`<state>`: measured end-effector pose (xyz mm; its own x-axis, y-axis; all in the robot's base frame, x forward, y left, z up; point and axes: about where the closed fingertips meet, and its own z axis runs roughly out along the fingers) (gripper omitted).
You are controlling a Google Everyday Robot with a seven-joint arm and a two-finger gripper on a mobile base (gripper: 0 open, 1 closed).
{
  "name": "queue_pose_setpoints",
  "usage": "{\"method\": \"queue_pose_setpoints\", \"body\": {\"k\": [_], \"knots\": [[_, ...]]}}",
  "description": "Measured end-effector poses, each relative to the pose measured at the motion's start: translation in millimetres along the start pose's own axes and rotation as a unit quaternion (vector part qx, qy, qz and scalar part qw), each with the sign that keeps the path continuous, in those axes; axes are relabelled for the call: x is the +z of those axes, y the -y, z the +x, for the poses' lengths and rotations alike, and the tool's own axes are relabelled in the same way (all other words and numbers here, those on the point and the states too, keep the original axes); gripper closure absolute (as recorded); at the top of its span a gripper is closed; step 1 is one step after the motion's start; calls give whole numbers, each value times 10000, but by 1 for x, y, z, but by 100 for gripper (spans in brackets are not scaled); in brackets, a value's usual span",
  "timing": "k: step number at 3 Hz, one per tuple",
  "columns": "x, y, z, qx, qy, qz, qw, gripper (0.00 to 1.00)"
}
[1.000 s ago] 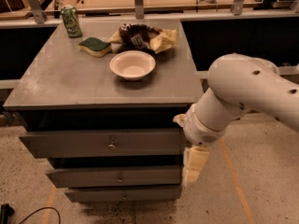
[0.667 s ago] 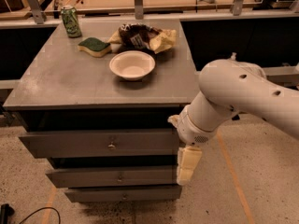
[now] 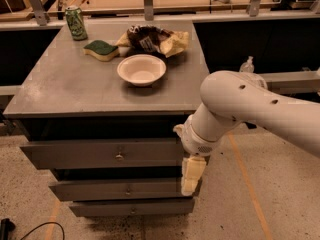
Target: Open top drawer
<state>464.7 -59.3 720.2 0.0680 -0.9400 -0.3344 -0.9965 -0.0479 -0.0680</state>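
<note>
Three grey drawers [image 3: 100, 190] counting the top drawer [image 3: 90, 154], one bench [image 3: 75, 89], one white bowl [image 3: 141, 69], one green can [image 3: 76, 23], one green sponge [image 3: 101, 49], one crumpled bag [image 3: 155, 39], one gripper [image 3: 191, 176] hanging at the drawers' right end.

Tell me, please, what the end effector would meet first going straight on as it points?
The end effector, at the middle drawer's right end, points down: probably the floor first, or the bottom drawer's corner; depth is unclear.

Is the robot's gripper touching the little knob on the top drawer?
No, the gripper hangs down by the right end of the top drawer, well apart from the knob at its middle.
</note>
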Motion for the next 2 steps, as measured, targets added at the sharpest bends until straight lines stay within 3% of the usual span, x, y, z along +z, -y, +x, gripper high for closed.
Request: {"method": "queue_pose_setpoints", "body": {"k": [2], "knots": [[25,29,6,78,-145,96,9998,0]]}}
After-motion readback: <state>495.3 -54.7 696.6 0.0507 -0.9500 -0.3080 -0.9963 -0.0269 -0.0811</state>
